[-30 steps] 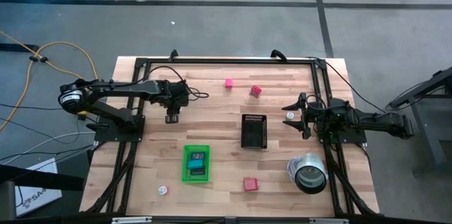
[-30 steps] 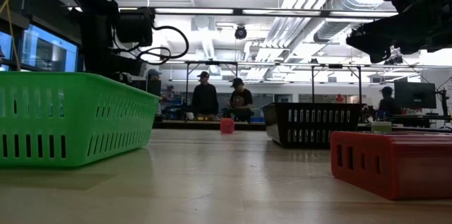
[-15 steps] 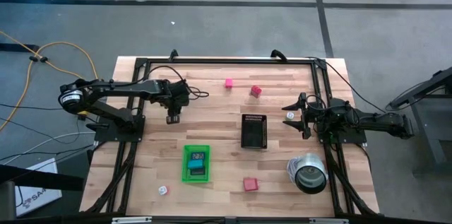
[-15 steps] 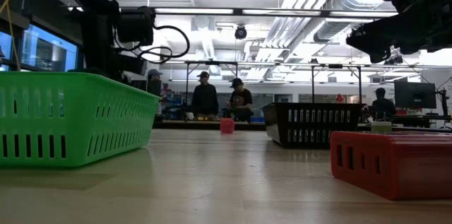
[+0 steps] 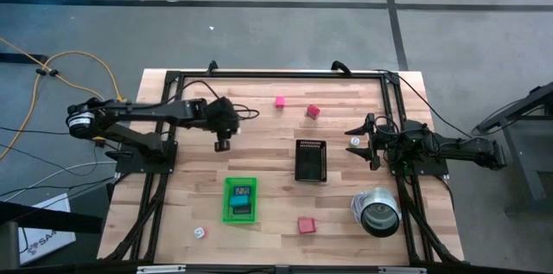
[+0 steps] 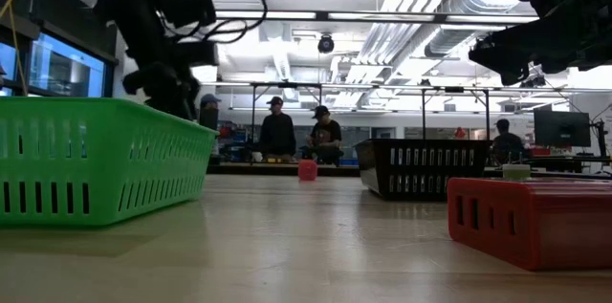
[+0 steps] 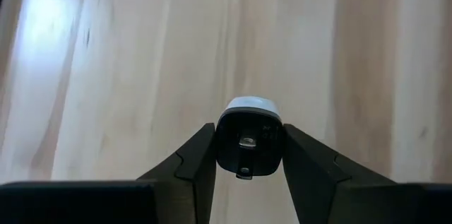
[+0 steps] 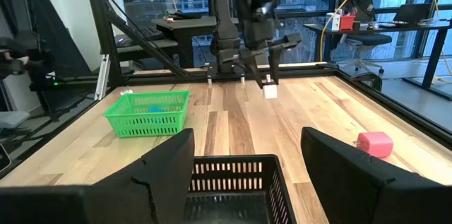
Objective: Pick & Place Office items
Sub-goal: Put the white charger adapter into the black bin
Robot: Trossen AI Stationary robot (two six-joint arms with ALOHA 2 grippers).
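Note:
My left gripper [image 5: 222, 144] hangs over the left middle of the table, shut on a small black-and-white piece [image 7: 248, 139]. It also shows in the right wrist view [image 8: 270, 91]. My right gripper [image 5: 358, 140] is open and empty at the right, beside the black tray [image 5: 310, 160]. A pink block [image 5: 280, 101] and a red block [image 5: 312, 111] lie at the far side. Another red block [image 5: 305, 225] and a tiny white piece [image 5: 200, 232] lie near the front edge. The green tray [image 5: 226, 213] holds a light blue and a dark piece. My left gripper pinches the black-and-white piece by its two dark sides [image 7: 220, 146] between its two fingers. The fingers come from above, pointing down. The piece's white end [image 7: 247, 104] points toward the table. The piece is lifted clear of the wood.
A shiny silver can [image 5: 378, 212] lies at the near right, close to my right arm. A black frame runs around the table's edges [image 5: 276, 73]. People stand in the room beyond the far edge [image 6: 277, 131].
My left gripper has moved a little toward the table's right edge, still shut on the black-and-white piece and clear of the table. In the low view the arm has tipped and swung. My right arm has kept still.

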